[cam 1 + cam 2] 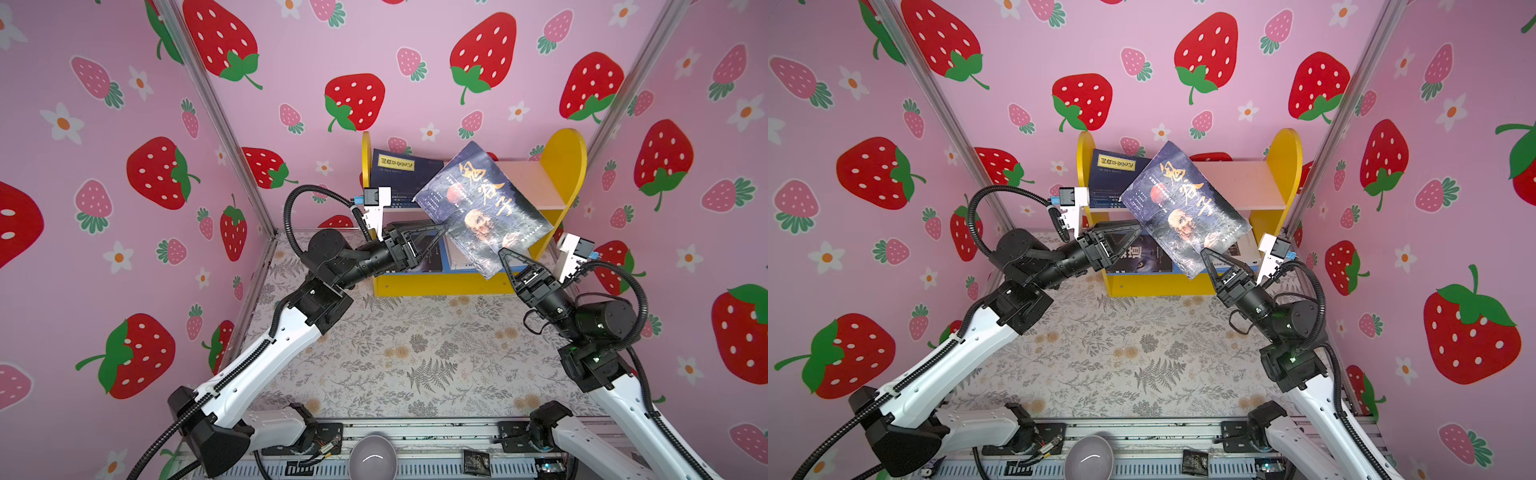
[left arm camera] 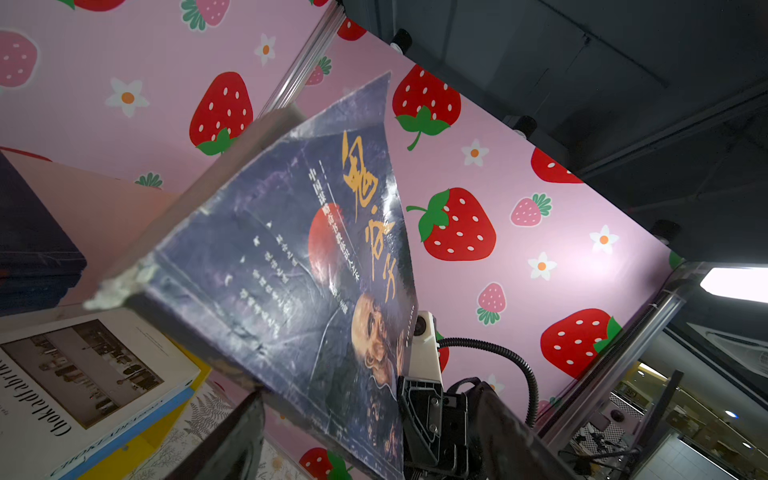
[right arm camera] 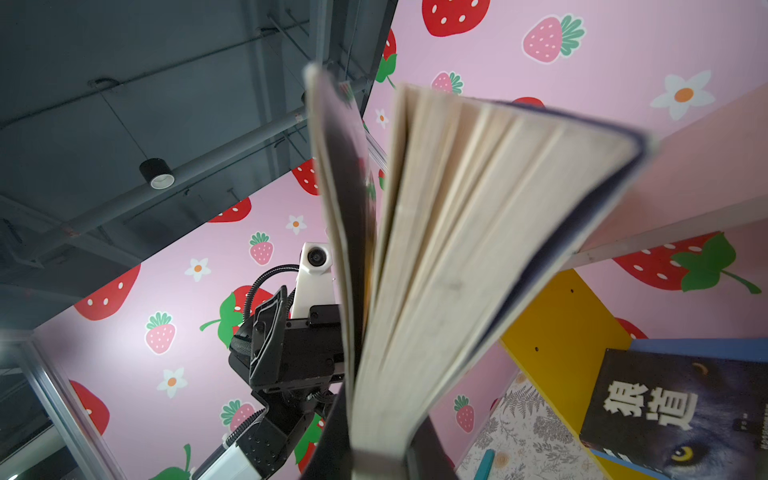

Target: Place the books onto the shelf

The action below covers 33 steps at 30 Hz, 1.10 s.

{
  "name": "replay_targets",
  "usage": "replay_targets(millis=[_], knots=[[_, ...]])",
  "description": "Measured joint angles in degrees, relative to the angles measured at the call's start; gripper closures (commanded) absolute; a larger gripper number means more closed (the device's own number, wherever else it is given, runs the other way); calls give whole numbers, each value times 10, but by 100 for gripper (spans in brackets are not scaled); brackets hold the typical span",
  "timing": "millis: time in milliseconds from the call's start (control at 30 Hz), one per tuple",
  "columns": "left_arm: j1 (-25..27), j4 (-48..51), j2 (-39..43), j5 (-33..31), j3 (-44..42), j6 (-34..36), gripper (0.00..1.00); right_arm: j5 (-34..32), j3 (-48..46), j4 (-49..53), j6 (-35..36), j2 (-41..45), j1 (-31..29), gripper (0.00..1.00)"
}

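- portrait book (image 1: 482, 208) hung in the air before the shelf (image 1: 567, 162), tilted; in both top views its long axis ran up-left from the right claw (image 1: 503, 258), which pinched its lower edge.
- left claw (image 1: 434, 241) was spread, just beside the book's left edge, gripping nothing.
- only the right wrist view showed it fanning open.

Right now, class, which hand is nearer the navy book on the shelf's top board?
Left. The left hand is open in front of the navy book; the right hand, shut on a corner of the portrait book, is by the opposite end of the shelf.
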<state>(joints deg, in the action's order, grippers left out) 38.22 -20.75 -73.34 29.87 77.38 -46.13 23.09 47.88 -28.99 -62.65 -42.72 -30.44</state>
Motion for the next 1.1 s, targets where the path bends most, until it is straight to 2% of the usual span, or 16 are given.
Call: replay_targets(millis=[167, 233, 433, 667, 833, 967, 1000, 1100], knots=[[-9, 0, -24, 11, 0, -4, 20, 29, 4, 12, -20, -7, 5, 86], [-13, -4, -23, 12, 0, -7, 25, 40, 6, 15, -23, -7, 5, 87], [-34, -61, -20, 13, -10, -43, 56, 57, 17, 16, -32, -10, 6, 86], [-43, -134, -20, 20, -50, -120, 100, 63, 6, 14, -47, -24, 13, 83], [-42, -183, -9, 16, -106, -153, 100, 48, -38, -17, -63, -19, 15, 72], [-33, -182, 37, -17, -233, -168, 100, 17, -146, -26, -82, 13, 15, 52], [-29, -173, 50, -30, -266, -170, 100, 9, -176, -24, -87, 23, 15, 49], [-3, -125, 90, -86, -338, -166, 100, -17, -251, -12, -106, 51, 15, 32]])
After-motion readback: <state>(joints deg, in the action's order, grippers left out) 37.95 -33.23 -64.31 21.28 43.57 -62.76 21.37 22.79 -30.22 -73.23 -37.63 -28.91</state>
